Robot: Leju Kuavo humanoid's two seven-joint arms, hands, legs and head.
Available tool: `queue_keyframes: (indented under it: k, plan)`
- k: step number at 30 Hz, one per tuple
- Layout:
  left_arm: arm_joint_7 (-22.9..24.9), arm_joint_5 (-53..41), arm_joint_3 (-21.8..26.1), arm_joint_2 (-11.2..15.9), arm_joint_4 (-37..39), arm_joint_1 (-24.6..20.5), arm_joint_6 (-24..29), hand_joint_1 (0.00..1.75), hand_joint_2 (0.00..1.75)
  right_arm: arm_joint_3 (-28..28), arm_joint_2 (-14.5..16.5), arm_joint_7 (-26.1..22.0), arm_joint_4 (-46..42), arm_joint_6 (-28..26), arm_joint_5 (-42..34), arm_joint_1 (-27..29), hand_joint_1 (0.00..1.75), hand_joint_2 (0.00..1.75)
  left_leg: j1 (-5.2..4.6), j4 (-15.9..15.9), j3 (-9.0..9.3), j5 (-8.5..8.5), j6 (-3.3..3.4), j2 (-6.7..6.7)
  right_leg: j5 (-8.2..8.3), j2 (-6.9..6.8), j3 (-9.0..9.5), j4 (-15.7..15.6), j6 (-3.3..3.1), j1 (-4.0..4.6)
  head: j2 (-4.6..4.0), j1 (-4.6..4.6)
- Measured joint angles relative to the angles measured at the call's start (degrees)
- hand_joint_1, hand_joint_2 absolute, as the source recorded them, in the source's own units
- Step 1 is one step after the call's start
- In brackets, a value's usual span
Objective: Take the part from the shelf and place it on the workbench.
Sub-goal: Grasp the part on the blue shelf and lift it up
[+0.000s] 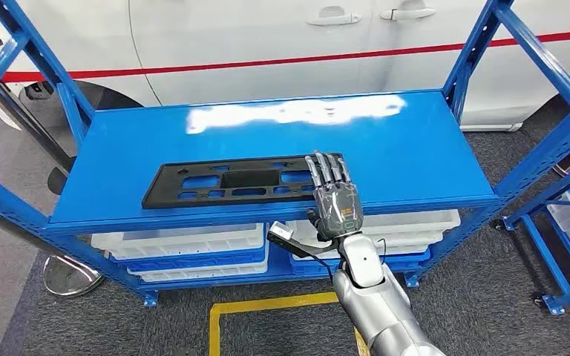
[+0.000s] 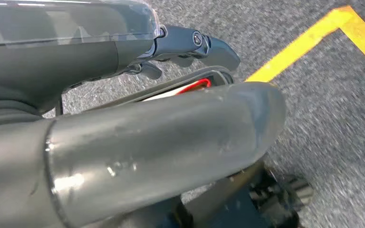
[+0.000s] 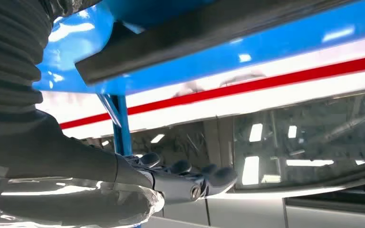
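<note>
I see white car (image 1: 267, 37) with red stripe behind blue shelf rack (image 1: 430, 148); white bins (image 1: 185, 241) on lower level. Black slotted part (image 1: 230, 184) lies flat on top shelf near front edge. My right hand (image 1: 334, 194) extended flat, fingers straight and apart, tips over part's right end, gripping nothing. Left hand (image 2: 123, 61) hangs over grey carpet (image 2: 332, 114) by yellow floor tape (image 2: 313, 40); fingers extended, open
</note>
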Motion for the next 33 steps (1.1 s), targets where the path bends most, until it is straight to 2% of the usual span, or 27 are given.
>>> queue_keyframes:
  k: [2,3,4,6,7,9,11,12,14,15,16,17,19,20,21,24,26,28,30,31,32,33]
  plan:
    - [0.0,0.0,0.0,0.0,0.0,-0.1,0.0,0.00,0.00,0.0,0.0,0.0,0.0,0.0,0.1,-0.1,0.00,1.75,0.06,4.5,-2.21,-1.76,-0.24,0.00,-0.35,-0.07,0.51,-0.1,-0.45,0.06,0.00,0.02]
    - [-0.1,0.0,0.0,-0.1,0.0,0.0,0.0,0.00,0.00,0.0,0.0,0.1,-0.1,0.0,0.1,-0.1,0.00,1.75,0.09,7.9,-4.62,-1.92,-0.25,0.00,-0.84,-0.05,1.17,-0.1,-0.71,0.23,0.00,0.03]
    - [-0.1,0.1,0.0,-0.1,0.0,0.1,0.0,0.00,0.00,0.0,0.0,0.2,-0.1,0.0,0.2,-0.1,0.00,1.75,0.01,8.4,-5.86,-0.65,0.00,-0.01,-1.53,-0.03,2.11,-0.1,-0.88,0.41,0.00,0.05]
    - [-0.1,0.4,0.0,-0.1,0.0,0.2,0.1,0.00,0.00,0.0,0.0,0.4,-0.2,0.0,0.4,0.0,0.00,1.75,-0.43,4.1,-5.82,3.47,0.86,-0.03,-2.61,0.12,3.35,-0.2,-0.52,0.75,0.00,0.05]
    - [-0.2,0.4,0.0,-0.1,0.0,0.2,0.1,0.00,0.00,0.0,0.0,0.5,-0.2,0.0,0.4,0.0,0.00,1.75,-0.67,0.8,-4.51,4.76,1.22,-0.06,-2.83,0.12,3.60,-0.4,-0.21,0.74,0.00,0.05]
    - [-0.2,0.5,0.0,-0.1,0.0,0.2,0.1,0.00,0.00,0.0,0.0,0.5,-0.3,0.0,0.4,0.1,0.00,1.75,-0.65,0.0,-4.14,4.72,1.67,-0.11,-2.94,0.10,3.70,-0.7,0.35,0.70,0.00,0.04]
    - [-0.8,0.9,0.0,-0.1,0.0,0.2,0.0,0.00,0.00,0.0,-0.1,0.5,-0.4,0.0,0.4,0.0,0.00,1.75,-0.36,-1.0,-3.39,4.93,2.21,-0.06,-4.00,0.03,3.28,0.8,0.80,0.70,0.00,0.06]
    - [-1.3,1.1,0.0,-0.1,0.0,0.2,0.0,0.00,0.00,0.0,-0.1,0.6,-0.6,0.0,0.4,0.0,0.16,1.75,-0.21,-1.3,-3.02,4.95,2.49,-0.01,-5.23,0.01,2.15,3.1,0.99,0.69,0.00,0.06]
    - [-2.6,1.4,0.0,-0.1,0.0,0.1,-0.1,0.00,0.00,0.0,-0.3,0.6,-0.6,0.0,0.2,0.2,1.01,1.75,-0.30,-1.4,-2.76,4.66,2.85,0.02,-7.99,-0.02,-1.82,10.1,1.32,0.57,0.00,0.07]
    - [-3.1,1.5,0.0,-0.1,0.0,0.1,-0.1,0.00,0.00,0.0,-0.5,0.5,-0.7,0.0,0.0,0.4,1.45,1.75,-0.31,-1.3,-2.70,4.46,2.94,-0.01,-8.58,-0.03,-3.76,13.0,1.48,0.48,0.00,0.06]
    - [-3.5,1.5,0.0,-0.1,0.0,0.1,-0.1,0.00,0.00,0.0,-0.6,0.3,-0.7,0.0,-0.5,0.6,1.73,1.75,-0.31,-1.2,-2.61,4.24,2.94,-0.05,-8.17,-0.03,-4.94,14.3,1.61,0.38,0.00,0.07]
    - [-3.9,1.6,0.0,-0.1,0.0,0.1,-0.1,0.00,0.00,0.0,-0.7,0.0,-0.6,0.0,-1.2,0.6,1.74,1.75,-0.28,-1.0,-2.48,3.97,2.88,-0.10,-6.73,-0.05,-5.11,13.5,1.71,0.27,0.00,0.07]
    - [-4.5,1.6,0.0,-0.2,0.0,0.0,0.1,0.00,0.00,0.0,-0.8,-0.9,-0.7,0.0,-2.7,0.4,1.75,1.75,-0.20,-0.4,-2.13,3.20,2.52,-0.17,-2.40,-0.13,-2.78,7.2,1.76,0.06,0.00,0.07]
    - [-4.8,1.7,0.0,-0.2,0.0,0.0,0.3,0.00,0.00,0.0,-0.9,-1.3,-0.7,0.0,-3.2,0.2,1.75,1.75,-0.26,0.1,-2.09,2.77,2.22,-0.19,-1.01,-0.17,-1.39,3.9,1.69,0.08,0.00,0.07]
    - [-5.0,1.9,0.0,-0.2,0.0,-0.2,0.4,0.00,0.00,0.0,-0.9,-1.5,-0.7,0.0,-3.6,0.0,1.75,1.75,-0.32,0.4,-2.11,2.46,1.90,-0.20,-0.32,-0.17,-0.45,1.7,1.52,0.13,0.00,0.07]
    - [-5.2,2.2,0.0,-0.2,0.0,-0.5,0.6,0.00,0.00,0.0,-0.9,-1.9,-0.7,0.0,-4.1,-0.5,1.75,1.75,-0.39,0.5,-2.20,2.07,1.06,-0.18,-0.52,-0.01,0.03,0.6,0.68,0.35,0.00,0.04]
    - [-5.2,2.3,0.0,-0.2,0.0,-0.6,0.6,0.00,0.00,-0.1,-0.9,-2.0,-0.7,0.0,-4.2,-0.8,1.75,1.75,-0.25,1.9,-2.61,1.03,0.51,-0.13,-0.55,-0.02,0.40,0.3,0.01,0.24,0.00,0.04]
    - [-5.3,2.3,0.0,-0.2,0.0,-0.8,0.6,0.00,0.00,-0.1,-0.9,-2.1,-0.7,0.0,-4.2,-1.0,1.75,1.75,-0.08,7.2,-5.03,-1.69,0.00,-0.09,-0.67,-0.16,0.82,0.0,-0.52,0.18,0.00,0.04]
    - [-5.3,2.3,0.0,-0.2,0.0,-0.8,0.5,0.00,0.00,-0.1,-0.9,-2.2,-0.7,0.0,-4.2,-1.1,1.75,1.75,0.08,14.2,-8.76,-4.23,-0.30,-0.08,-0.83,-0.25,0.99,0.0,-0.79,0.32,0.00,0.04]
    - [-5.3,2.3,0.0,-0.2,0.0,-0.7,0.6,0.00,0.00,-0.1,-0.9,-2.4,-0.7,0.0,-4.2,-1.1,1.75,1.75,0.14,16.0,-9.97,-4.30,-0.33,-0.08,-0.89,-0.23,1.06,0.0,-0.84,0.38,0.00,0.04]
    - [-5.4,2.4,0.0,-0.2,0.0,-0.7,0.7,0.00,0.00,-0.1,-0.9,-2.5,-0.7,0.0,-4.1,-1.1,1.75,1.75,0.17,15.8,-10.19,-3.29,-0.26,-0.08,-0.97,-0.18,1.17,0.0,-0.85,0.43,0.00,0.04]
    - [-5.6,2.4,0.0,-0.2,0.0,-0.8,0.8,0.00,0.00,-0.1,-1.0,-2.6,-0.7,0.0,-4.1,-1.2,1.75,1.75,0.19,13.4,-9.33,-1.34,-0.10,-0.09,-1.06,-0.12,1.34,0.0,-0.80,0.45,0.00,0.03]
